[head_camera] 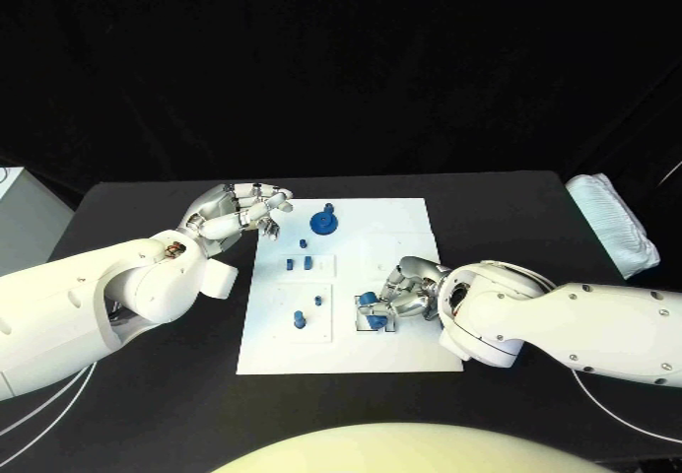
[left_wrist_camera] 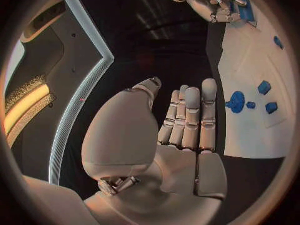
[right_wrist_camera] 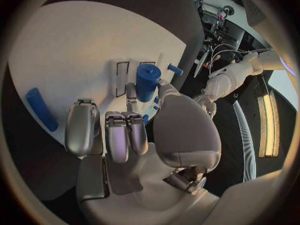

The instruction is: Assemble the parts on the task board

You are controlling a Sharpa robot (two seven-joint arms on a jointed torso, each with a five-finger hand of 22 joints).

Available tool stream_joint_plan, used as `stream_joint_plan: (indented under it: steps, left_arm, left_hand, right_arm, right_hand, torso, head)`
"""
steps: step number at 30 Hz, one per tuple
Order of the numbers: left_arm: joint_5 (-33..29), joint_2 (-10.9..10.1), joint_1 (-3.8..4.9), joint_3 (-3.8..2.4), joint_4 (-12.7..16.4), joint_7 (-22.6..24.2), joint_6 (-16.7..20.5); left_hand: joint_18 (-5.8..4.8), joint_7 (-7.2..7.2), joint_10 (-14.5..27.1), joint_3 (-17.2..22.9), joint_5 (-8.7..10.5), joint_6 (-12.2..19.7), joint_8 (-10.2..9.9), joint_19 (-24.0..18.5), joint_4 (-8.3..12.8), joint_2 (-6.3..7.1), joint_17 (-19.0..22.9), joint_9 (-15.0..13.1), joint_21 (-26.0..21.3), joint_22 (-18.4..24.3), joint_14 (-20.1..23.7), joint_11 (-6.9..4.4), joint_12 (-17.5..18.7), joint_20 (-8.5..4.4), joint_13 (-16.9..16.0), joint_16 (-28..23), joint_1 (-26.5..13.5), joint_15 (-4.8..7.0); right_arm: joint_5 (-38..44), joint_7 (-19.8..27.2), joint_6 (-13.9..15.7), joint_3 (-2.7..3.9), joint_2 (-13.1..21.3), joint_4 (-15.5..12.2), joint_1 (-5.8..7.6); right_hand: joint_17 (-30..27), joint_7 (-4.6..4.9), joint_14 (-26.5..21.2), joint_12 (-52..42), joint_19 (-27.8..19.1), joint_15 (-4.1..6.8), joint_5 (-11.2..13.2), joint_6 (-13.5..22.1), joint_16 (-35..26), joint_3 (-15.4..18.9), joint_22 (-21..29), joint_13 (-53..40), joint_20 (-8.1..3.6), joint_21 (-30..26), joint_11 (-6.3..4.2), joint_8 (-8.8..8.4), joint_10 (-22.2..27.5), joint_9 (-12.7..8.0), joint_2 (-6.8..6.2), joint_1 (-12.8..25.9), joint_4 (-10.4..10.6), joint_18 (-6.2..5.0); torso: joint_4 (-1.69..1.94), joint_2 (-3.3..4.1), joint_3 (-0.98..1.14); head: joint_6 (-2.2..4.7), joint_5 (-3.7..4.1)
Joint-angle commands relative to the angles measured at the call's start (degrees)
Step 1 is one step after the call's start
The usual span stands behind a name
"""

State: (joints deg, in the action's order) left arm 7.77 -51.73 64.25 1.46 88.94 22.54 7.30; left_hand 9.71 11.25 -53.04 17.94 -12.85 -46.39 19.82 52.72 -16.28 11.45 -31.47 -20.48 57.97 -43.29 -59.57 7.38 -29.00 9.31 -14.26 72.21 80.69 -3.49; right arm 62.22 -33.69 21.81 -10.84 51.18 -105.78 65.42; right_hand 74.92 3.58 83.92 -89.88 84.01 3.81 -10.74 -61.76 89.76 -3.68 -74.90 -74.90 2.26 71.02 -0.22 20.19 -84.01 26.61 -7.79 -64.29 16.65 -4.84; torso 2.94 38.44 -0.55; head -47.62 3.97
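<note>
Several blue parts [head_camera: 325,221] on task board [head_camera: 391,222]

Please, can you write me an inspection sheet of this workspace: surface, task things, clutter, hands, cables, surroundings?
Surface: black table, with the white task board lying in its middle.
Job's things: blue gear-like part at the board's far end; small blue parts on a raised plate; two blue pegs standing in the near plate; a blue cylinder at the right hand's fingertips.
Clutter: white folded cloth at the table's right edge.
Hands: left hand open, beside the board's far left corner, holding nothing; right hand holds the cylinder over the board's right side.
Cables: white cables beneath the right arm.
Surroundings: black backdrop behind the table.
</note>
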Motion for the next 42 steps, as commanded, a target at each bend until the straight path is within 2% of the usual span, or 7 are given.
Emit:
stream_joint_plan:
  steps: [1, 6, 12, 17, 27, 38, 42]
  left_arm:
    - [-0.30, -0.02, -0.01, -0.03, 0.24, 0.20, -1.02]
    - [-0.23, -0.10, -0.01, -0.03, 0.36, 0.15, -1.18]
    - [-0.15, -0.14, -0.01, -0.03, 0.44, 0.11, -1.39]
    - [-0.13, -0.19, -0.01, -0.03, 0.44, 0.07, -1.42]
    - [-0.10, -0.29, -0.01, -0.03, 0.43, -0.02, -1.46]
    - [-0.03, -0.27, -0.01, -0.03, 0.43, -0.12, -1.48]
    - [0.02, -0.22, -0.01, -0.03, 0.38, -0.14, -1.43]
  left_hand:
    - [0.67, 0.02, 0.34, -0.05, -0.01, 0.37, 0.20, 0.03, 0.10, -0.03, -0.05, 0.06, -0.17, -0.02, 0.02, 0.07, -0.25, 0.00, -0.09, -0.10, 0.71, -0.12]
    - [0.67, 0.02, 0.34, -0.05, -0.01, 0.37, 0.20, 0.03, 0.10, -0.03, -0.05, 0.06, -0.17, -0.02, 0.02, 0.07, -0.25, 0.00, -0.09, -0.10, 0.71, -0.12]
    - [0.66, 0.03, 0.35, -0.09, 0.00, 0.39, 0.20, 0.07, 0.06, -0.04, -0.07, 0.07, -0.15, -0.05, 0.00, 0.08, -0.25, 0.00, -0.09, -0.10, 0.72, -0.13]
    - [0.65, 0.04, 0.37, -0.13, 0.00, 0.42, 0.19, 0.09, 0.05, -0.04, -0.13, 0.07, -0.14, -0.07, -0.03, 0.08, -0.26, 0.00, -0.09, -0.08, 0.75, -0.14]
    - [0.65, 0.04, 0.37, -0.13, 0.00, 0.42, 0.19, 0.09, 0.05, -0.04, -0.13, 0.07, -0.14, -0.07, -0.03, 0.08, -0.26, 0.00, -0.09, -0.08, 0.75, -0.14]
    - [0.66, 0.05, 0.39, -0.17, 0.00, 0.45, 0.19, 0.11, 0.02, -0.09, -0.18, 0.09, -0.14, -0.06, -0.07, 0.09, -0.27, 0.00, -0.08, -0.06, 0.86, -0.14]
    - [0.66, 0.05, 0.39, -0.17, 0.00, 0.45, 0.19, 0.11, 0.02, -0.09, -0.18, 0.09, -0.14, -0.06, -0.07, 0.09, -0.27, 0.00, -0.08, -0.06, 0.86, -0.14]
  right_arm:
    - [2.21, -0.31, -1.26, 0.00, -0.18, 0.08, -0.09]
    - [2.37, -0.39, -1.87, 0.00, -0.32, 0.25, -0.14]
    - [2.52, -0.15, -1.46, 0.00, -0.35, 0.41, -0.20]
    - [3.17, 0.52, -1.25, 0.00, -0.03, 0.12, -0.30]
    - [3.69, 5.29, 0.30, 0.00, 1.83, -1.78, -0.54]
    - [2.81, 6.37, 0.87, 0.02, 2.64, -1.66, -0.81]
    - [2.76, 5.67, 1.15, 0.01, 2.40, -1.17, -0.86]
  right_hand:
    - [15.08, 0.32, 6.08, -0.12, -0.20, 0.11, 2.94, 0.67, 0.24, 1.29, -1.67, -15.10, -0.09, -0.62, -0.08, 0.10, -5.99, -0.02, -1.19, 1.32, 0.25, 0.80]
    - [15.08, 0.54, 6.08, -0.12, -0.42, -0.10, 3.10, 1.54, 0.24, 8.22, -1.35, -15.10, 0.09, -1.58, 0.15, 0.54, -5.99, 0.41, -0.31, 2.81, 0.22, 0.65]
    - [15.08, 0.68, 6.08, -0.12, -0.46, -0.19, 5.55, 2.08, 0.24, 11.66, -1.28, -15.10, 0.19, -2.00, 0.26, 0.76, -5.99, 0.61, -1.13, 3.79, 0.39, 0.61]
    - [15.08, 0.69, 6.08, -0.12, -0.45, -0.21, 6.01, 2.12, 0.24, 11.94, -1.30, -15.10, 0.20, -2.02, 0.27, 0.82, -5.99, 0.64, -1.17, 4.04, 0.40, 0.61]
    - [15.08, 0.45, 6.08, -0.12, -0.16, -0.06, 3.38, 1.86, 0.24, 10.67, -1.83, -15.10, 0.12, -1.69, 0.06, 1.60, -5.99, 1.00, 1.32, -0.94, 0.05, 0.70]
    - [15.08, -0.17, 6.08, -0.12, 0.02, 0.38, 2.70, 0.84, 0.24, 9.96, -2.24, -15.10, -0.23, -1.37, -0.47, 2.93, -5.99, 1.52, 1.62, -4.25, -0.13, 0.78]
    - [15.08, -0.24, 6.08, -0.12, 0.09, 0.47, 2.41, 0.87, 0.24, 9.17, -2.42, -15.10, -0.34, -1.22, -0.55, 3.16, -5.99, 1.57, 0.93, -5.21, 0.04, 0.82]
  torso:
    - [0.08, 0.01, -0.02]
    - [0.05, -0.06, -0.05]
    - [0.03, -0.12, -0.03]
    - [0.01, -0.17, -0.02]
    - [-0.02, -0.12, 0.00]
    - [0.00, -0.15, -0.02]
    - [0.04, -0.20, -0.02]
  head:
    - [0.01, 0.05]
    - [-0.14, 0.00]
    - [-0.09, -0.07]
    - [-0.16, -0.12]
    - [0.06, -0.22]
    - [0.26, -0.41]
    - [0.31, -0.46]
